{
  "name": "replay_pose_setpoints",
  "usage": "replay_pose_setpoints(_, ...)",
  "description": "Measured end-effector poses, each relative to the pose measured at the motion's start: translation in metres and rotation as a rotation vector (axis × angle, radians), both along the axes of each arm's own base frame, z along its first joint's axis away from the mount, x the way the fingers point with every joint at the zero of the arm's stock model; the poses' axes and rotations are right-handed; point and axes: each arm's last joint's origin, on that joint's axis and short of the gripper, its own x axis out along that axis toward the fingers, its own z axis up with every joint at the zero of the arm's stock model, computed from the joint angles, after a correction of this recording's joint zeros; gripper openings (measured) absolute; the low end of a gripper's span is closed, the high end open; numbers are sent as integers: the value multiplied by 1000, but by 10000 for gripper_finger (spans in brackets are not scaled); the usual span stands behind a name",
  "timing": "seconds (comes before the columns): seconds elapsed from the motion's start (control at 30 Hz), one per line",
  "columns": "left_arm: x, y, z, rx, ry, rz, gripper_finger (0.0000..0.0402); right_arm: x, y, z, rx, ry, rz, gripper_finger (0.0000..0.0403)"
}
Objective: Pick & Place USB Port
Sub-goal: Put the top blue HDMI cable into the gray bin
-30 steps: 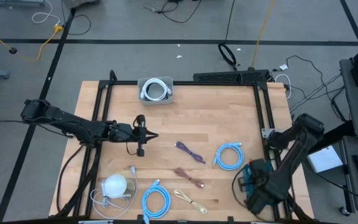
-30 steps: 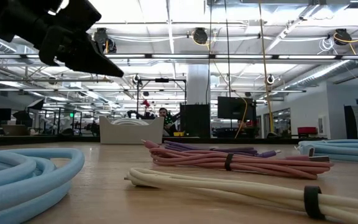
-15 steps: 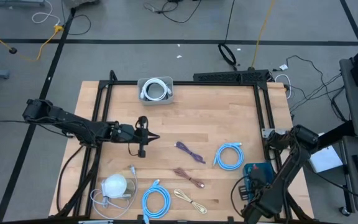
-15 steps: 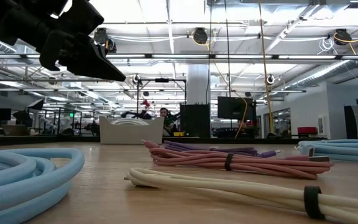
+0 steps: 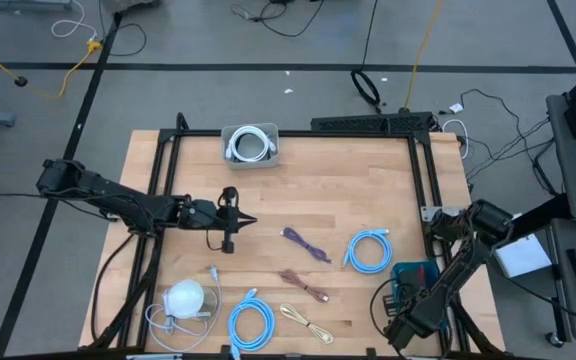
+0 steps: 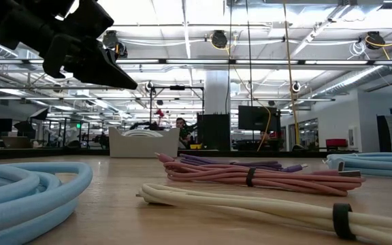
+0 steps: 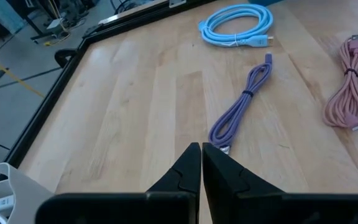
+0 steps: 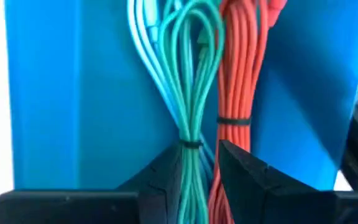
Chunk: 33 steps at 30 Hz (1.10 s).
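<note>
My left gripper (image 5: 250, 219) is shut and hovers above the table, its tip (image 7: 202, 148) pointing at the near plug end of the purple USB cable (image 7: 241, 102), which lies flat on the wood (image 5: 306, 244). The low view shows it high up (image 6: 129, 84). My right gripper (image 8: 201, 163) is open and points down into the blue bin (image 5: 414, 272) at the table's right edge. A green cable bundle (image 8: 191, 93) runs up between its fingertips, and a red bundle (image 8: 238, 68) lies beside it. My right gripper has the green cable bundle's tied waist (image 8: 190, 144) between its two fingers, coming from above and pointing down into the bin. The bundle lies in the bin. I cannot tell whether the fingers touch it.
A pink cable (image 5: 303, 284), a cream cable (image 5: 306, 322) and two light-blue coils (image 5: 370, 250) (image 5: 251, 323) lie on the table's near half. A white bin with a white cable (image 5: 251, 145) sits at the far edge. A white round object (image 5: 183, 298) rests near the left corner.
My right arm has folded down and its gripper has moved toward the table's near edge, lower over the blue bin. My left gripper has stayed in place and stayed shut.
</note>
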Motion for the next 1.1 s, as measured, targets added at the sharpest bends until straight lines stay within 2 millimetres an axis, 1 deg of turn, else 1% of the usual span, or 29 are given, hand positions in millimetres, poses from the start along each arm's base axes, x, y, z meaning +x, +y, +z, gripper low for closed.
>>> replay_pose_setpoints(0.1, 0, 0, 0, 3, -1, -1, 21, -2, -2, 5, -20, 17, 0, 100)
replay_pose_setpoints(0.2, 0, 0, 0, 3, -1, -1, 21, -3, -4, 18, -51, 32, 3, 101)
replay_pose_setpoints(0.3, 0, 0, 0, 3, -1, -1, 21, -2, -4, 36, -80, 47, 11, 102)
replay_pose_setpoints(0.37, 0, 0, 0, 4, -1, -1, 21, 2, -6, 54, -102, 40, 23, 102)
replay_pose_setpoints(0.43, 0, 0, 0, 4, -1, -1, 21, 10, -7, 70, -96, -42, 62, 102)
replay_pose_setpoints(0.5, 0, 0, 0, 4, -1, -1, 21, 17, -14, 82, -118, -196, 132, 102)
replay_pose_setpoints(0.63, 0, 0, 0, 3, -1, 0, 21, 30, -36, 107, -244, -450, 248, 102)
replay_pose_setpoints(0.77, 0, 0, 0, -1, -2, 1, 21, 42, -69, 122, -367, -559, 340, 102)
replay_pose_setpoints(0.93, 0, 0, 0, 3, -2, -1, 21, 47, -119, 133, -484, -531, 420, 102)
replay_pose_setpoints(1.1, 0, 0, 0, 2, -4, 0, 21, 45, -164, 133, -553, -387, 508, 102)
